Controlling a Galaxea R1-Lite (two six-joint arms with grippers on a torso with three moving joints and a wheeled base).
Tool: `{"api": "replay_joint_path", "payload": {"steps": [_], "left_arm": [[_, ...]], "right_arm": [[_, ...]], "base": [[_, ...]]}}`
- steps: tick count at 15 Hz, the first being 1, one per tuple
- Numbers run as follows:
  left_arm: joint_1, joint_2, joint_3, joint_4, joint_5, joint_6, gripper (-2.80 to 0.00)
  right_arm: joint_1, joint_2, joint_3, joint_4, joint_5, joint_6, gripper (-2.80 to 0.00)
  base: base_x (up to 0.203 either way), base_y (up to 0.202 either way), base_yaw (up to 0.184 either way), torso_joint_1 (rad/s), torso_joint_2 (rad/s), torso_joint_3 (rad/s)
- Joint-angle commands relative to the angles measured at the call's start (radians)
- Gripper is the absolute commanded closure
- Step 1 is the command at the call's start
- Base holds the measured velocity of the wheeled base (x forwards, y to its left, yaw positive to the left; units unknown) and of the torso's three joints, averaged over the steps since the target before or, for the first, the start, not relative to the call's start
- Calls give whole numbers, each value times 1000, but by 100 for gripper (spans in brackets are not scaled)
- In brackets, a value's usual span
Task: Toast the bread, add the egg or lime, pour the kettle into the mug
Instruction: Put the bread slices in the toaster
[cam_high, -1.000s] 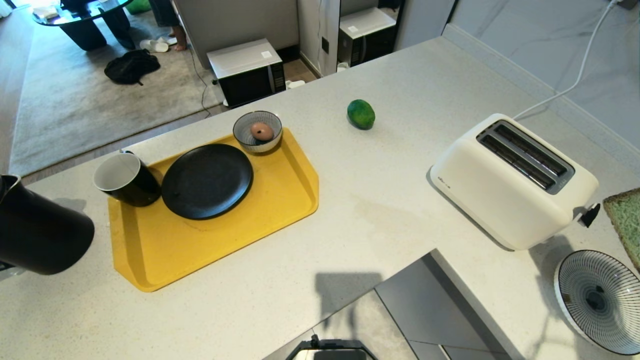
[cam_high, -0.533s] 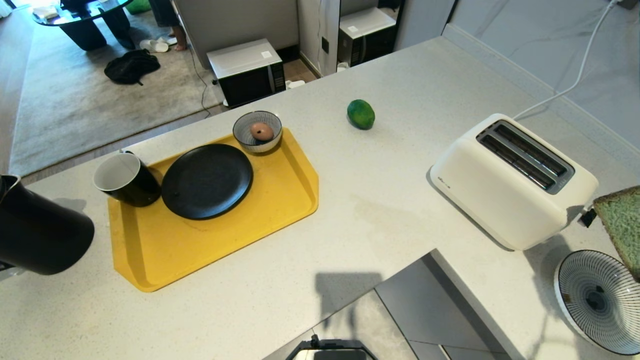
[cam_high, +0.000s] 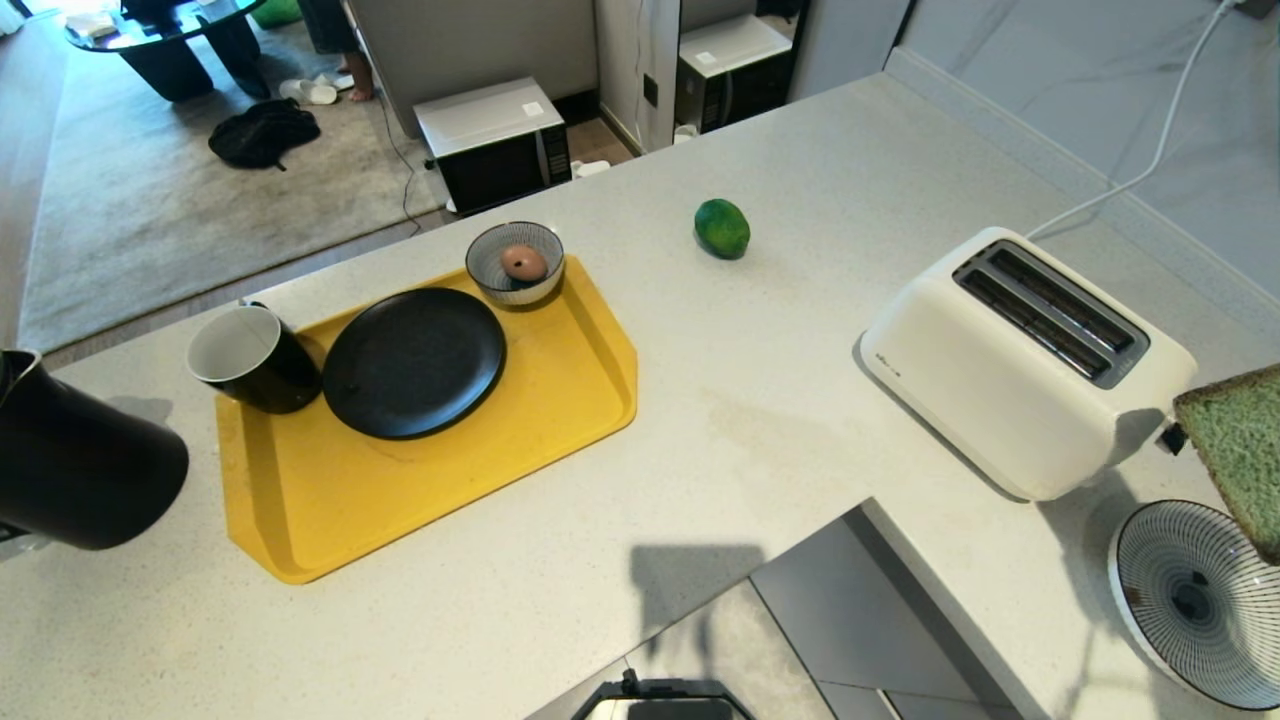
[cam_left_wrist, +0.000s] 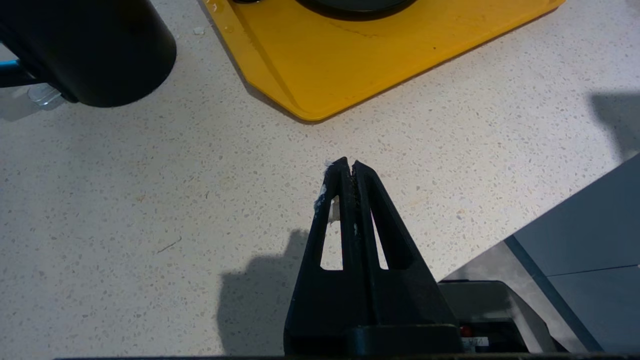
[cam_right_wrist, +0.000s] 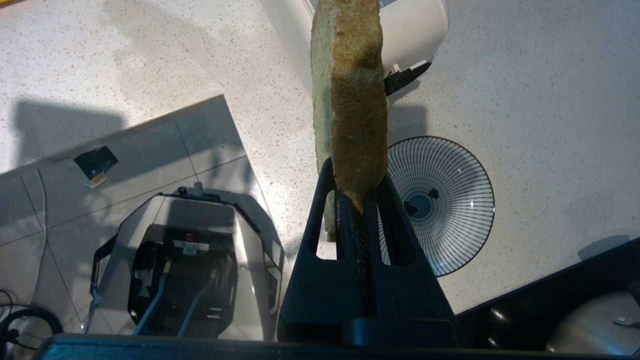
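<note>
My right gripper (cam_right_wrist: 354, 180) is shut on one corner of the pale green bread (cam_right_wrist: 350, 90), holding it on edge in the air. In the head view the bread (cam_high: 1238, 450) hangs at the far right, beside the near end of the white toaster (cam_high: 1030, 360). The lime (cam_high: 722, 227) lies on the counter to the left of the toaster. An egg (cam_high: 524, 263) sits in a small striped bowl (cam_high: 480, 262). The black mug (cam_high: 252, 358) stands on the tray's left corner, the black kettle (cam_high: 80, 460) at far left. My left gripper (cam_left_wrist: 348, 165) hangs shut and empty over bare counter.
A yellow tray (cam_high: 420, 500) carries a black plate (cam_high: 414, 362). A striped plate (cam_high: 1195, 600) lies under the bread near the counter's front right. The toaster's cord runs to the back wall. The counter has a cut-out at the front edge.
The bread has moved a little to the left, closer to the toaster's end. Everything else stays where it was.
</note>
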Motion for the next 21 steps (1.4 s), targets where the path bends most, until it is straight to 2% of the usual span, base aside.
{"api": "replay_joint_path", "payload": {"steps": [1, 4, 9, 21], "left_arm": [[0, 0, 0, 0, 0, 0, 0], [0, 0, 0, 0, 0, 0, 0], [0, 0, 0, 0, 0, 0, 0], [0, 0, 1, 0, 0, 2, 0]], "right_arm": [[0, -3, 4, 4, 2, -1, 0], [-2, -5, 6, 4, 2, 2, 0], [-2, -7, 8, 4, 2, 2, 0], [-2, -12, 11, 5, 10, 8, 0]], "base": [[0, 0, 0, 0, 0, 0], [0, 0, 0, 0, 0, 0], [160, 0, 1, 13, 1, 1], [0, 0, 0, 0, 0, 0]]}}
